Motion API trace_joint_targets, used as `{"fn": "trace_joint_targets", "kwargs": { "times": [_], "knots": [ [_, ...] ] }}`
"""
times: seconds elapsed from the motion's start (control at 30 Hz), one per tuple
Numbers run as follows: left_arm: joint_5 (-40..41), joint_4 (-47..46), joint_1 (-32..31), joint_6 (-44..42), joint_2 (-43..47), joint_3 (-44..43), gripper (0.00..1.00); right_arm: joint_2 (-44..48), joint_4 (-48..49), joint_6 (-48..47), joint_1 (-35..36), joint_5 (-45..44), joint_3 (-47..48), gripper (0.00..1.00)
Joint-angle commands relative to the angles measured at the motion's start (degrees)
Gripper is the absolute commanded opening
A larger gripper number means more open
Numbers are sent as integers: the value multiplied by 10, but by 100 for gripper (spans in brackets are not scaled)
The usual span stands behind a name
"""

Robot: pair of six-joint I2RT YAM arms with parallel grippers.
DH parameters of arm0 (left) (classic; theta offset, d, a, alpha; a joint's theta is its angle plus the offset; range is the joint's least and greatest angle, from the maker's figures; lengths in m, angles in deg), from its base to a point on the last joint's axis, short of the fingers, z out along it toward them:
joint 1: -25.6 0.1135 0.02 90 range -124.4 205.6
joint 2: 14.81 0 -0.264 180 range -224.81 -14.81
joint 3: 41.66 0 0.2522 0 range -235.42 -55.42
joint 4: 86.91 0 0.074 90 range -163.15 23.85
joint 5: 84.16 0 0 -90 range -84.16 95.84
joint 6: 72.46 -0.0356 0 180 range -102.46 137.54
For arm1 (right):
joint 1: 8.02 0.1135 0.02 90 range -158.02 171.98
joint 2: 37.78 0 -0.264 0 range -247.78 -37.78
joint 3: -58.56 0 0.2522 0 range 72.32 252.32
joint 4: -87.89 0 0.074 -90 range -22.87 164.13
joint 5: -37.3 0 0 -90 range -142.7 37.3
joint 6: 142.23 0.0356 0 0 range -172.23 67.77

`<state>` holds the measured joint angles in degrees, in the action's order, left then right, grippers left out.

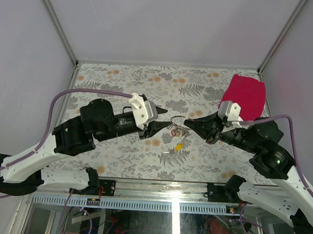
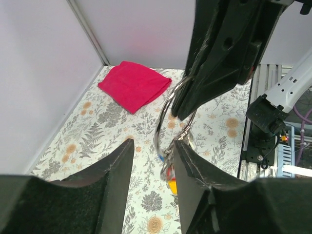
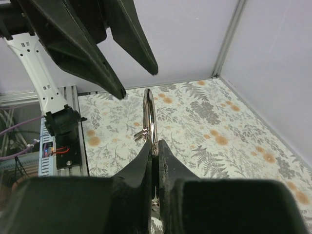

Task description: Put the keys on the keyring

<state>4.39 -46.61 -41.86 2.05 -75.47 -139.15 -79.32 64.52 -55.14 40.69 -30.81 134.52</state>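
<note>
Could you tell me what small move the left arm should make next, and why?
Probably draw the left gripper back from the keyring and lower it toward the yellow key, which seems to lie loose below. Its jaws stand open and hold nothing, while the right gripper is shut on the keyring and holds it upright.

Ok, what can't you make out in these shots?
Top view: keys under the keyring, too small to count or see threading.
Left wrist: keys half hidden behind a finger of the left gripper.
Right wrist: keyring's bottom buried in the shut right gripper.
</note>
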Motion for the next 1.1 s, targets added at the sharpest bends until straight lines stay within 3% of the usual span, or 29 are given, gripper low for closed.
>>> {"fn": "trace_joint_targets", "kwargs": {
  "times": [0.0, 0.23, 0.53, 0.8, 0.93, 1.07],
  "knots": [
    [33, -54, -2, -3, 28, 30, 40, 35, 17, -10, -1, -36, 29, 0],
    [66, -76, -2, -23, 37, 76, 43, 65, 34, -22, 0, -11, 19, 0],
    [141, -109, -18, -103, 47, 105, 59, 82, 43, -30, -1, -27, 2, 0],
    [336, -202, -139, -225, 41, 160, 62, 50, -24, -7, 0, -38, 64, 0],
    [350, -276, -178, -270, 65, 204, 63, 51, -21, -3, 0, -35, 63, 0],
    [343, -293, -192, -281, 75, 218, 64, 53, -19, 5, 0, -34, 64, 0]
  ]
}}
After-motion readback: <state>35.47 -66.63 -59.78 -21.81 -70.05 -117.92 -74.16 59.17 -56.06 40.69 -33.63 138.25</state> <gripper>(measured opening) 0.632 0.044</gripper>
